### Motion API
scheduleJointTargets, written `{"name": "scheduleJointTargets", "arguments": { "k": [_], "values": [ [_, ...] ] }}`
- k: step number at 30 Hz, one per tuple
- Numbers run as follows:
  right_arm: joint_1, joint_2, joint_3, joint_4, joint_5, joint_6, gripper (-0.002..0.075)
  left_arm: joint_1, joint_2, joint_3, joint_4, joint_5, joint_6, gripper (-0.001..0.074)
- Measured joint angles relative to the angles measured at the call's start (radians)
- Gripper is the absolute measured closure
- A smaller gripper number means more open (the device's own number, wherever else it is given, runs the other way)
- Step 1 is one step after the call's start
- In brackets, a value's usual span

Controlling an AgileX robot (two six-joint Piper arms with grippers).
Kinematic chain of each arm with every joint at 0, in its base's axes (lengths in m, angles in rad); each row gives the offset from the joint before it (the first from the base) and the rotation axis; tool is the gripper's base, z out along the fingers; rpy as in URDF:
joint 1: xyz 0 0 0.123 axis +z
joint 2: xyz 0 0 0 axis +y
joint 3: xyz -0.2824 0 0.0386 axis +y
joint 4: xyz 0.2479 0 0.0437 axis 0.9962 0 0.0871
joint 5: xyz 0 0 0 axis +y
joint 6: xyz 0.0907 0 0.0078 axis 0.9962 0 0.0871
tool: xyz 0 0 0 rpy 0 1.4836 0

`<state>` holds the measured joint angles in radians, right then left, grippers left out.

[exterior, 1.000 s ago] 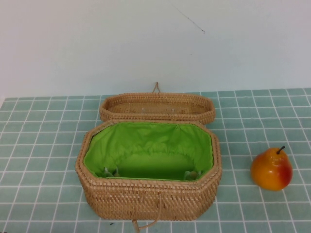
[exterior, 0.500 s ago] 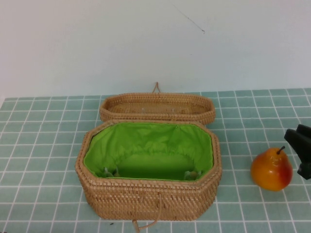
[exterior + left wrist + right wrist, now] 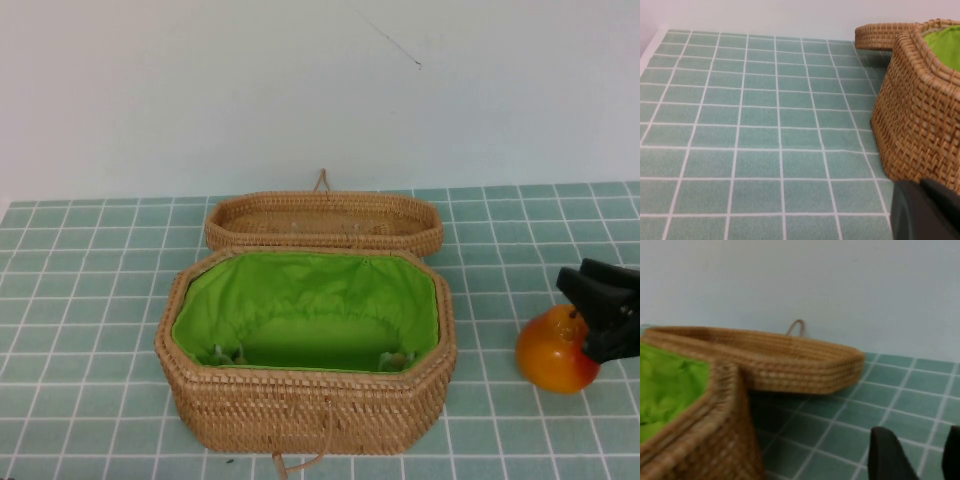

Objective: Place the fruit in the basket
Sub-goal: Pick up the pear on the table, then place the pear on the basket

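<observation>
**Right gripper beside pear, basket open to its left**

Item 1. The right gripper (image 3: 600,325), black, is being seen at the right edge of the high view, at the upper right side of the fruit and partly in front of it. In the right wrist view its two dark fingers (image 3: 888,456) are being shown apart with bare tile between them, so it is being held spread and is grasping nothing.

Item 2. The small glossy pear (image 3: 550,358), yellow-orange with a red blush, is being found just left of that gripper, standing on the tiled table well to the right of the basket. Its right side and part of its stem are being hidden by the gripper; its long axis is being judged roughly upright. The fruit is lying to the left of the hand, so closing in leftward and gripping it is being called for next, followed by a carry to the left.

Item 3. The large octagonal tan woven wicker basket (image 3: 300,405) with bright green fabric lining is being seen at centre, apart from the pear. Its hinged wicker lid (image 3: 325,222) is lying open behind it, so the lined interior is being left open to receive the fruit.

Item 4. The left gripper (image 3: 927,212) is being seen only as a dark shape in the left wrist view, beside the basket's wall. It is not appearing in the high view, and its state cannot be told. The right arm is much nearer the pear.

Item 5. The green tiled table (image 3: 90,300) is carrying all of the above.
</observation>
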<state>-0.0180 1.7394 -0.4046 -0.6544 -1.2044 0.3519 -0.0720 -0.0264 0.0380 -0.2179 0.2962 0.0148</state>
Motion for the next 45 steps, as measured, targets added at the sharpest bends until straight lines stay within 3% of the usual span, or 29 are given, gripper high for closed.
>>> {"name": "scheduleJointTargets", "arguments": {
  "k": [4, 22, 30, 38, 41, 45],
  "values": [
    [0.0, 0.011, 0.0, 0.069, 0.002, -0.007, 0.0477, 0.0, 0.0, 0.0, 0.0, 0.0, 0.0, 0.0735],
    [0.0, 0.11, 0.0, 0.056, -0.009, 0.041, 0.0481, 0.0, 0.0, 0.0, 0.0, 0.0, 0.0, 0.0735],
    [0.002, 0.062, -0.017, 0.042, 0.008, 0.112, 0.0693, 0.0, 0.0, 0.0, 0.0, 0.0, 0.0, 0.0735],
    [0.004, -0.19, -0.203, -0.143, 0.004, 0.274, 0.0705, 0.0, 0.0, 0.0, 0.0, 0.0, 0.0, 0.0735],
    [0.045, -0.255, -0.313, -0.229, -0.002, 0.374, 0.0705, 0.0, 0.0, 0.0, 0.0, 0.0, 0.0, 0.0735],
    [0.188, -0.28, -0.445, -0.317, 0.084, 0.44, 0.0706, 0.0, 0.0, 0.0, 0.0, 0.0, 0.0, 0.0735]
  ]
}}
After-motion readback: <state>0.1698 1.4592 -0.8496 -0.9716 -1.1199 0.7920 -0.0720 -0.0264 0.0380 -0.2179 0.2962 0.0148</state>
